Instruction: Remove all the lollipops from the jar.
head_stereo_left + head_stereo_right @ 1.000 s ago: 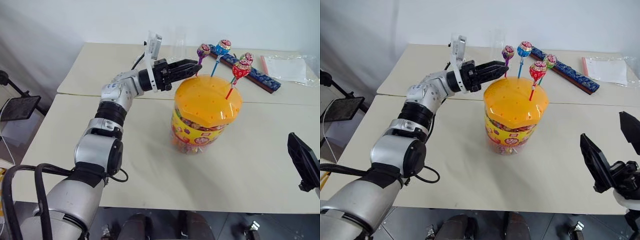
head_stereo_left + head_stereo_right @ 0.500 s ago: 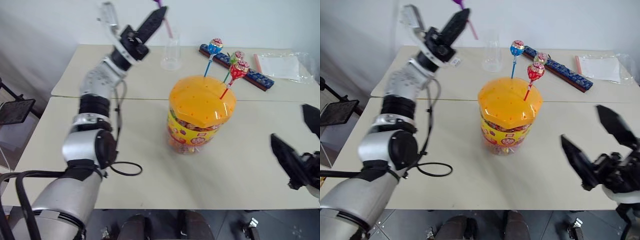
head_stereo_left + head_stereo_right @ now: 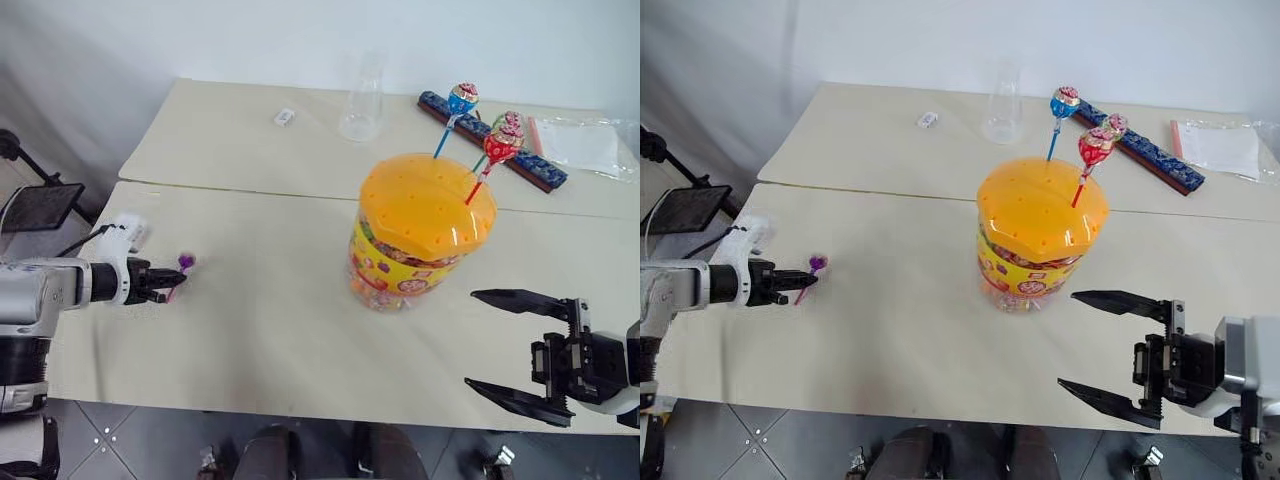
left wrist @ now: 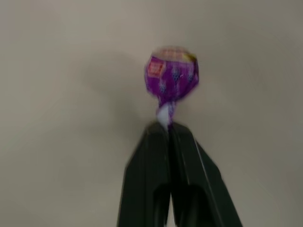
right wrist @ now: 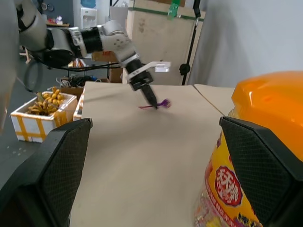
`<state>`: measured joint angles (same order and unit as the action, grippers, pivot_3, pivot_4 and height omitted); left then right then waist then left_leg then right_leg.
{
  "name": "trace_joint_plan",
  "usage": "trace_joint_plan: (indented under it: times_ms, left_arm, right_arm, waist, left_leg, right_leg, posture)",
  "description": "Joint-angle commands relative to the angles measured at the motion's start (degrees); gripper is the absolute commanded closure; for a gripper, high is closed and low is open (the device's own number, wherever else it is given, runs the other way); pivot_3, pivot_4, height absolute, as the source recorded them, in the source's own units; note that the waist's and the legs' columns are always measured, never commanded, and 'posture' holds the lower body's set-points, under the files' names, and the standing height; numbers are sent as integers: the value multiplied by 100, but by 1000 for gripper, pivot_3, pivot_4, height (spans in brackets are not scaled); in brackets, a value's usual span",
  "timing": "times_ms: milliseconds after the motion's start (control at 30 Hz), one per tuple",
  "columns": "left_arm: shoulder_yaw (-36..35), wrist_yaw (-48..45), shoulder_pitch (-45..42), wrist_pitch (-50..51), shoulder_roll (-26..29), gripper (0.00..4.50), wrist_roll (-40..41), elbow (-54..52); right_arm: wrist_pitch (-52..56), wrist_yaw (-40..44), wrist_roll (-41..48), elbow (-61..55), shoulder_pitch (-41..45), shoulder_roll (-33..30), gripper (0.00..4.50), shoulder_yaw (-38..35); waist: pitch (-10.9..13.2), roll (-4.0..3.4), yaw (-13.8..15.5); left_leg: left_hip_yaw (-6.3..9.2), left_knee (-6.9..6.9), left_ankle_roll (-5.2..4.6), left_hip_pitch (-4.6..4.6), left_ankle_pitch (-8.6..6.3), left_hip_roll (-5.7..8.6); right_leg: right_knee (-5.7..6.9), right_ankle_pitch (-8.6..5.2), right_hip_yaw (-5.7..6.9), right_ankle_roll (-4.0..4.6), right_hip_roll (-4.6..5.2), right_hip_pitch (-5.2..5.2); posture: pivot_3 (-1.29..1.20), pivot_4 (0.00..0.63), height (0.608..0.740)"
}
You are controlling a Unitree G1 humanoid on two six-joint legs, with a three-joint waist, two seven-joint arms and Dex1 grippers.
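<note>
The jar [image 3: 405, 262] stands mid-table, a clear tub with a yellow and red label and a domed orange lid [image 3: 425, 200]. Three lollipops stand in the lid's far right holes: blue [image 3: 462, 98], red [image 3: 499, 146] and green/pink [image 3: 513, 121]. Far to the left, low over the tabletop, my left gripper [image 3: 172, 283] is shut on the stick of the purple lollipop [image 4: 171, 78]; its head [image 3: 817, 263] pokes past the fingertips. My right gripper [image 3: 500, 347] is open, lying level at the front right and pointing toward the jar, a short way from it.
A clear plastic cup [image 3: 364, 100] stands at the back behind the jar. A dark blue patterned bar [image 3: 535, 165] and a plastic bag [image 3: 580, 140] lie back right, a small white item [image 3: 284, 117] back left. A seam [image 3: 250, 195] joins the two tables. A box of bananas [image 5: 42, 109] sits off the table's left side.
My left arm swung down from high over the back of the table to the front left, still holding the purple lollipop. My right gripper turned toward the jar. The camera shifted.
</note>
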<state>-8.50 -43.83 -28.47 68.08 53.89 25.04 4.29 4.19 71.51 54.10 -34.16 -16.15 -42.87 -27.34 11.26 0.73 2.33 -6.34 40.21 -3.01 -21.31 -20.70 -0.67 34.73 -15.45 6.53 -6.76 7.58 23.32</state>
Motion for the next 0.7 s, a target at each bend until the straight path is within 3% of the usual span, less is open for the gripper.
trace_joint_plan:
  times_ms: [33, 200, 333, 400, 467, 567, 700]
  left_arm:
    - [-256, 129, 667, -455, -133, 4264, -58, -280]
    - [-182, -311, 574, -1223, 32, 2992, -122, -81]
    - [-511, -1951, 159, -3330, 218, 1800, 145, 217]
    - [-498, -2668, -206, -3725, 395, 1214, 291, 458]
    - [-337, -2793, -825, -4021, 407, 1214, 146, 943]
    - [-46, -3293, -1792, -4213, 7, 1214, 324, 1227]
    - [125, -3304, -2979, -4410, -1357, 1214, 627, 1581]
  right_arm:
    - [-234, 117, -113, 218, -257, 158, 0, -578]
    - [-266, -294, -13, 266, -477, 467, 0, -1081]
    - [-337, -921, 22, 105, -724, 1007, 0, -1441]
    - [-406, -1138, 69, 7, -917, 1306, 0, -1594]
    - [-481, -1356, 152, -48, -1003, 1524, 0, -1725]
    - [-587, -1597, 253, 10, -1005, 1727, 0, -1900]
    - [-691, -1887, 268, 37, -900, 1903, 0, -1924]
  waist:
    - [-14, -28, -27]
    - [-19, -47, -26]
    - [-19, -43, -25]
    - [-19, -43, -43]
    - [-19, -43, -60]
    - [-18, -46, -90]
    - [-18, -44, -58]
  left_leg:
    - [-10, -12, 30, 14, -8, -2]
    - [-20, -17, 50, 23, 3, -14]
    - [-21, -17, 66, 15, 0, -17]
    - [-26, -21, 77, 10, -6, -18]
    - [-27, -22, 62, 9, 1, -16]
    - [-57, -24, 39, 15, 10, -8]
    - [-65, -13, 11, 14, 20, 2]
  right_leg:
    - [-10, -1, -14, 2, 17, -5]
    - [22, -9, -20, 16, 19, 16]
    - [24, -13, -21, 25, 18, 29]
    - [34, -13, -21, 25, 20, 33]
    - [37, -13, -11, 24, -1, 34]
    - [35, -11, 19, 20, -14, 34]
    - [32, -3, 13, 5, -15, 27]
  posture:
    - [0, 150, 740]
    - [0, 150, 740]
    - [0, 150, 740]
    - [0, 150, 740]
    - [0, 150, 740]
    - [0, 150, 740]
    - [0, 150, 740]
